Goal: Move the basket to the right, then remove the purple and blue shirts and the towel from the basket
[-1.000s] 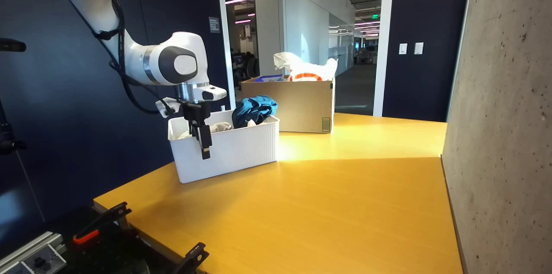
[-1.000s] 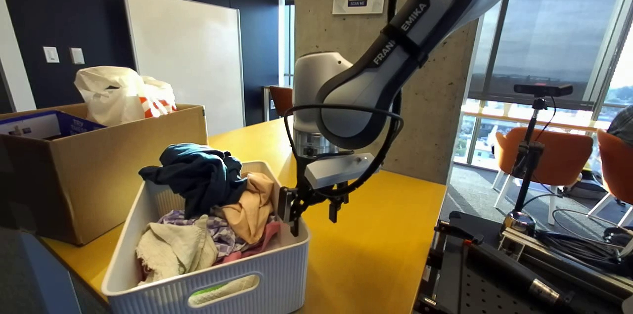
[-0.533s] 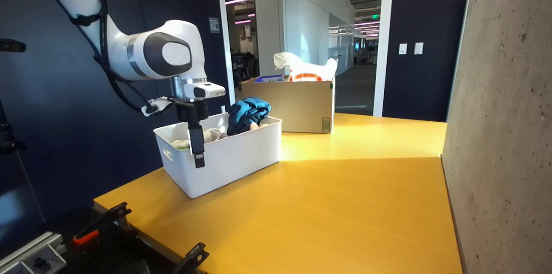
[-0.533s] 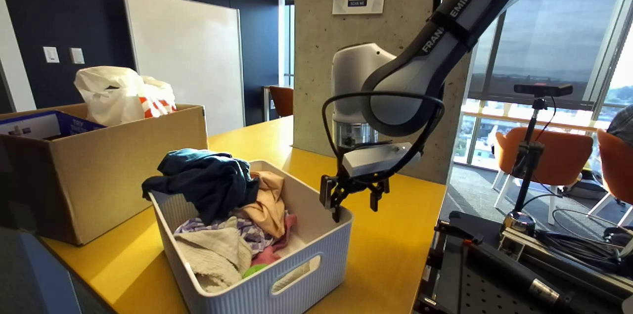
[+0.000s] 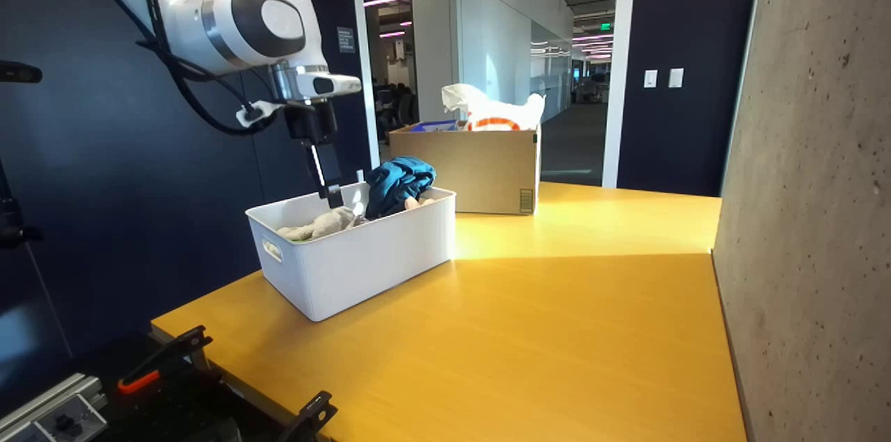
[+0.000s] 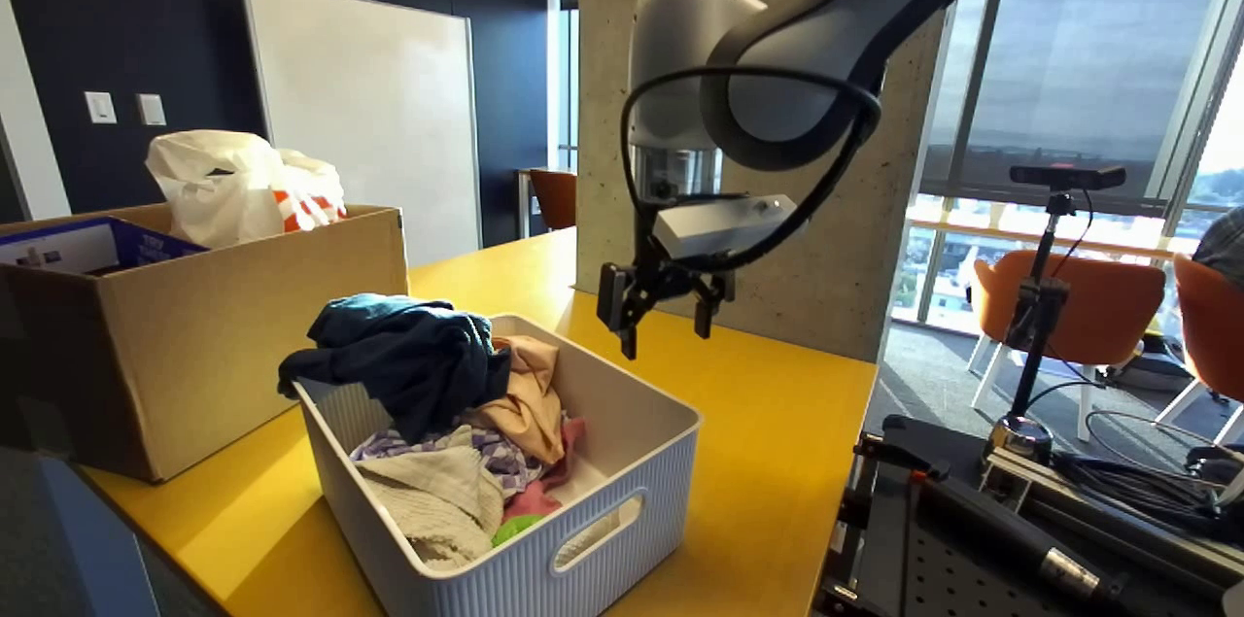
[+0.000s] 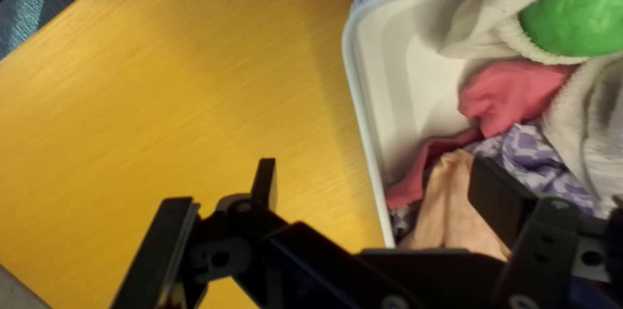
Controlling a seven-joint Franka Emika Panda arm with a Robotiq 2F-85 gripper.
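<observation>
Jaws wide, the gripper (image 6: 666, 337) hangs over an edge of the basket (image 5: 376, 266), which sits on the table (image 5: 550, 330) with the blue shirt (image 6: 408, 359) (heaped above the rim), purple shirt (image 7: 530, 155) and towel (image 6: 439, 505) inside.

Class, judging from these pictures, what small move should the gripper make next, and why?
Probably shift the gripper sideways until it hangs over the dark navy shirt. Its jaws stand open and empty, clear above the rim of the basket, and the shirt lies bunched uppermost, rising past that rim, so it seems easiest to take first.
</observation>
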